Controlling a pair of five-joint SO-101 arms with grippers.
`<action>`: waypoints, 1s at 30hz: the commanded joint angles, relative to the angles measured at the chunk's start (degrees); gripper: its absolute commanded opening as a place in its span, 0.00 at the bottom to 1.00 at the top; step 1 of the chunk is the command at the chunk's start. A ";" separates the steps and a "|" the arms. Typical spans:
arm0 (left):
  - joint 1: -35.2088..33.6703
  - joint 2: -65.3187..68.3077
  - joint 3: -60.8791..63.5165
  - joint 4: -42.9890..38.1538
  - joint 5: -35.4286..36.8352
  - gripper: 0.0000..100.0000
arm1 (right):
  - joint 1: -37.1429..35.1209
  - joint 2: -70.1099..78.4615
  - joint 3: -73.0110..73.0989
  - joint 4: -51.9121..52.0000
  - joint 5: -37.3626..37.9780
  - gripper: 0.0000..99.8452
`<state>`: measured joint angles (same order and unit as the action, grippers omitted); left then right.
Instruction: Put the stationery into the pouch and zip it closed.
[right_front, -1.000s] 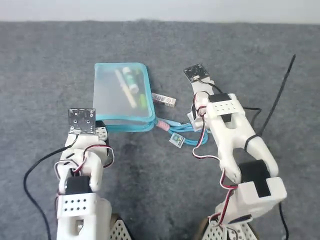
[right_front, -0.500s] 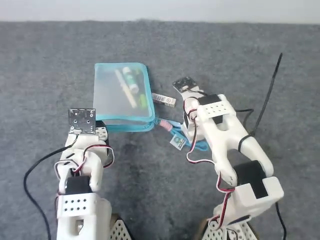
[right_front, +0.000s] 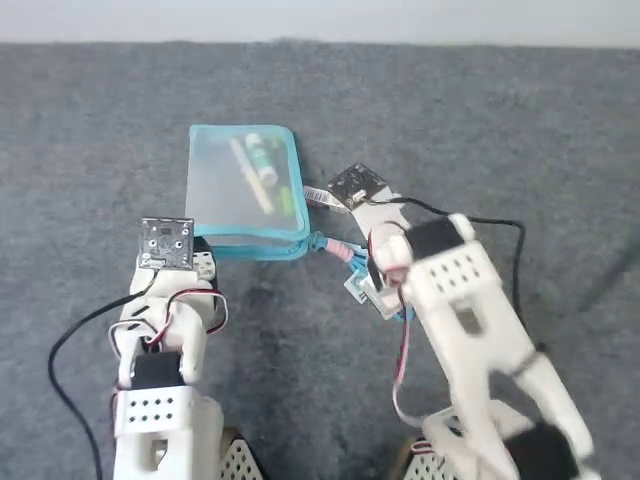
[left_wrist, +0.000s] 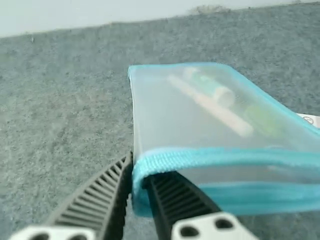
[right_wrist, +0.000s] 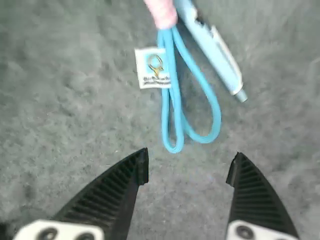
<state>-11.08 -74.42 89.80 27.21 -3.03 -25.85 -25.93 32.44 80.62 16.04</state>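
A translucent teal pouch (right_front: 243, 190) lies flat with a pencil and green stationery inside. My left gripper (left_wrist: 137, 186) is shut on the pouch's (left_wrist: 210, 125) near corner edge, at the end away from the zipper pull. From the pull's pink end (right_wrist: 162, 12) a blue strap loop (right_wrist: 186, 116) with a white tag (right_wrist: 152, 74) trails across the carpet. A light blue pen (right_wrist: 212, 45) lies beside the strap. My right gripper (right_wrist: 190, 159) hovers open just above the loop's end, holding nothing. In the high view the right arm (right_front: 450, 280) covers most of the strap.
A small white labelled piece (right_front: 320, 195) lies on the grey carpet (right_front: 500, 120) beside the pouch's zipper side, next to the right arm's wrist. Black cables run off to the right of that arm.
The right arm has risen and drawn back toward the robot, over the strap and pen. The left arm has kept its hold on the pouch corner.
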 joint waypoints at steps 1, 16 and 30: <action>0.53 0.53 -0.75 -3.16 -0.70 0.01 | -1.01 -8.40 -0.26 1.36 0.53 0.27; 0.44 0.35 0.31 -2.99 -0.70 0.01 | 7.08 25.63 -26.20 -5.85 8.18 0.27; 0.53 0.35 0.31 -3.25 -0.79 0.01 | 6.64 38.46 -25.67 -8.75 15.74 0.27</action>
<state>-10.99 -74.42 91.12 26.51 -3.30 -19.69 15.30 5.19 74.46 30.11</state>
